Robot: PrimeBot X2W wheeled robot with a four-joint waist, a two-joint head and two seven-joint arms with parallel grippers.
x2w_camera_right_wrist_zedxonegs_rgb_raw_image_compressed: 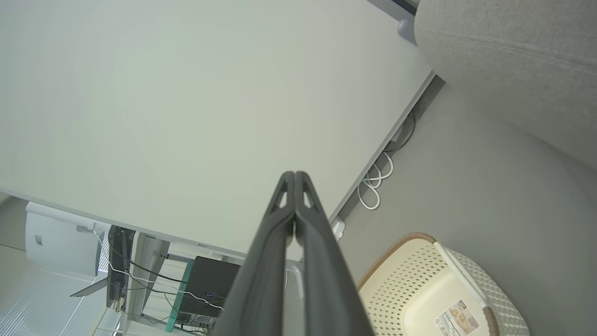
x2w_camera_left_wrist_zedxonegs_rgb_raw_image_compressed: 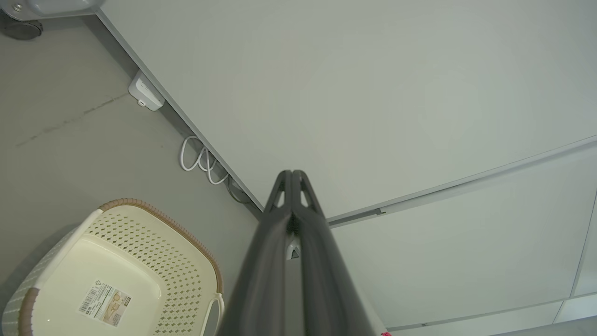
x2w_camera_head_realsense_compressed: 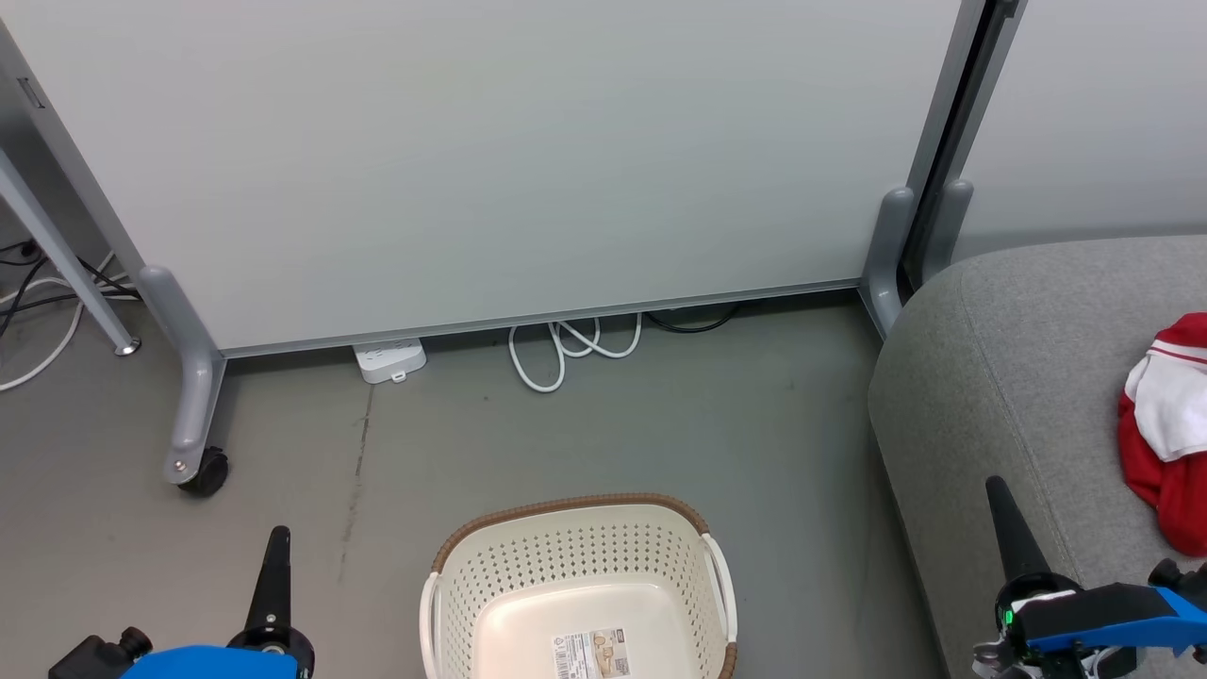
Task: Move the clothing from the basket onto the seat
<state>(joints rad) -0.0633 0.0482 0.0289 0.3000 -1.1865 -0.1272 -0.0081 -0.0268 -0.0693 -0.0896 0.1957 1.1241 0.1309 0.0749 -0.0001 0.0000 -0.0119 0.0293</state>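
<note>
The cream basket with a brown rim stands on the floor at the bottom centre, holding nothing but a label; the basket and the basket also appear in both wrist views. Red and white clothing lies on the grey seat at the right edge. My left gripper is shut, low at the left of the basket, fingers pressed together in the left wrist view. My right gripper is shut over the seat's front, holding nothing.
A white partition panel on castor legs stands behind the basket. A white power strip and coiled white cable lie at its foot. More cables trail at the far left.
</note>
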